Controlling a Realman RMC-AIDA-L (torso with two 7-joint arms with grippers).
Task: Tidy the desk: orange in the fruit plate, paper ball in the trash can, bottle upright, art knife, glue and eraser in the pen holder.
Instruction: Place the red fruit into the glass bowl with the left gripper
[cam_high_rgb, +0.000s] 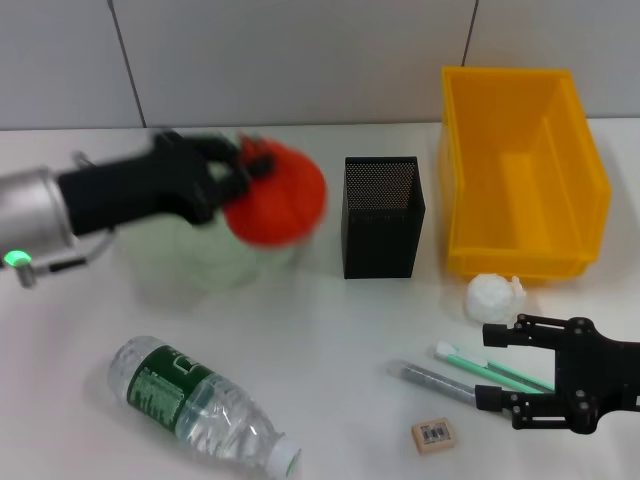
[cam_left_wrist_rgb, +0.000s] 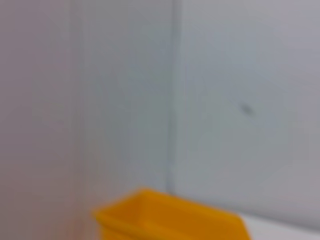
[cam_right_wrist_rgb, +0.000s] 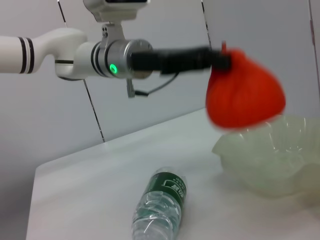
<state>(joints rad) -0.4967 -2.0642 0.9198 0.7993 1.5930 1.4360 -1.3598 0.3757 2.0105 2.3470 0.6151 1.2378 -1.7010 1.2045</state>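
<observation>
The left claw (cam_high_rgb: 250, 165) is clenched on the orange (cam_high_rgb: 277, 195) and holds it in the air just above the plate (cam_high_rgb: 190, 265), at the plate's edge nearest the pen holder (cam_high_rgb: 383, 217). The orange is high because it must clear the wavy rim before it can go down into the bowl; it seems this step is almost finished, only lowering and release are left.

The right claw (cam_high_rgb: 495, 368) waits with its fingers spread, low over the tabletop (cam_high_rgb: 330, 370), on the near right of the pen holder. It is close to the small things it must probably take next: the knife (cam_high_rgb: 490, 367) and the glue (cam_high_rgb: 437, 382) lie side by side just beside it, the eraser (cam_high_rgb: 434, 436) a little nearer to the robot, and the paper ball (cam_high_rgb: 493, 296) between the claw and the yellow bin (cam_high_rgb: 522, 170).

The bottle (cam_high_rgb: 205, 405) lies on its side, well to the near left of the pen holder, cap pointing to the robot. It is not yet upright.
</observation>
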